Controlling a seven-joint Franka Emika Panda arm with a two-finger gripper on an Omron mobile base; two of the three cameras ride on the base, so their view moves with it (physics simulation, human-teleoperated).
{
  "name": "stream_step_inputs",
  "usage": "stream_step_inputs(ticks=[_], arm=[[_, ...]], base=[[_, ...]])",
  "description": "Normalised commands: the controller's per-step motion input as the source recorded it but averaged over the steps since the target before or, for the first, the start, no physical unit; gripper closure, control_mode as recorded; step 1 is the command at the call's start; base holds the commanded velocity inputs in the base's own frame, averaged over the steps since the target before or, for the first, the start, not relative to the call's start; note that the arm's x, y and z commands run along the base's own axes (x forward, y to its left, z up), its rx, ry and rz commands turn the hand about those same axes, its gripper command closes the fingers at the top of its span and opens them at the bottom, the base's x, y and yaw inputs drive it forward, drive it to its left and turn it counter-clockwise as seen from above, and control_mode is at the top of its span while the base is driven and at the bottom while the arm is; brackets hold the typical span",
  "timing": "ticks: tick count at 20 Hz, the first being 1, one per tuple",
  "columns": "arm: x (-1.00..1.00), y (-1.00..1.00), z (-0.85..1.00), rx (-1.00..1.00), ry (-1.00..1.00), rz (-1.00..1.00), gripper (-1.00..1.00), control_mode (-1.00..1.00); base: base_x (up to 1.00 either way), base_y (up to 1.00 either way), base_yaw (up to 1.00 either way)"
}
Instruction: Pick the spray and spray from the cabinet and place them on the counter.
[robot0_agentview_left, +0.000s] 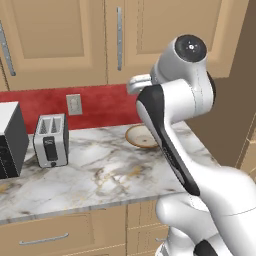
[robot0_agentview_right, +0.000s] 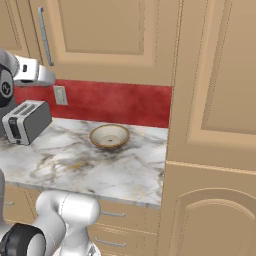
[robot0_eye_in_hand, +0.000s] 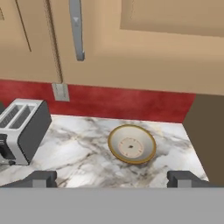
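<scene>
Overhead, the cabinet (robot0_agentview_left: 75, 40) hangs with both panelled doors shut; its silver bar handle (robot0_agentview_left: 119, 37) runs vertically, long axis up and down. The sprays cannot be seen, so their heading cannot be told. Below the cabinet, a red backsplash (robot0_agentview_right: 115, 102) with a pale wall outlet (robot0_agentview_left: 74, 104). Counter (robot0_agentview_left: 100, 172): marble, brown veins, rounded front edge.

Gripper (robot0_eye_in_hand: 112, 179): fingers spread wide, nothing between them. Hand view looks forward and down over the worktop; the cabinet door and handle sit above and ahead of the fingertips, well apart from them.

On the worktop: tan-rimmed bowl (robot0_eye_in_hand: 131, 144) near the back right corner, upright, just ahead of the gripper. Silver toaster (robot0_agentview_left: 50, 140) toward the back left, slots up. Dark appliance (robot0_agentview_left: 10, 140) at the left edge, beside the toaster. Tall tan cabinet (robot0_agentview_right: 215, 125) bounds the worktop's right end.
</scene>
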Motion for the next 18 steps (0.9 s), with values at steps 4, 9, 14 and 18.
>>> stream_step_inputs(ticks=[4,9,14,18], arm=[[0.00,0.10,0.04,0.00,0.00,0.00,-1.00,-1.00],[0.00,0.12,0.06,0.00,0.00,0.00,-1.00,-1.00],[0.02,0.13,0.14,0.00,0.01,0.00,-1.00,-1.00],[0.02,0.12,0.22,0.00,0.01,0.00,-1.00,-1.00]], base=[[0.00,0.00,0.00],[0.00,0.00,0.00],[0.00,0.00,0.00],[0.00,0.00,0.00]])
